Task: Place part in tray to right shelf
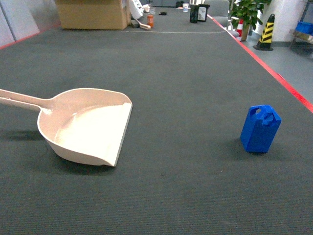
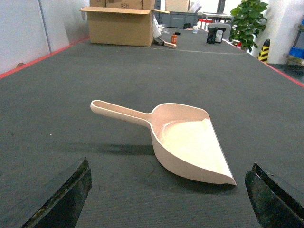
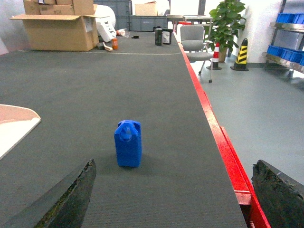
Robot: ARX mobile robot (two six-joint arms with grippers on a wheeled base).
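Left gripper [image 2: 168,199] and right gripper [image 3: 173,194] both spread wide, empty — tray [image 2: 190,142] lies ahead of left, part [image 3: 128,144] upright ahead of right, well apart on dark mat [image 1: 186,78]. Cardboard box [image 1: 93,13] and potted plant [image 1: 247,12] stand far behind.

We saw a bright blue jerrycan-shaped plastic part [image 1: 260,129] on the dark grey, finely ribbed surface [image 1: 186,83], which was edged with a red strip [image 1: 274,73]. The dustpan-shaped plastic tray [image 1: 88,125] was pale beige-pink, lighter cream on its floor. Far back stood a brown cardboard box [image 1: 93,13], a green leafy plant [image 1: 247,12] and a yellow-and-black striped cone [image 1: 266,32]. The end effector fingers [image 2: 61,199] were black.
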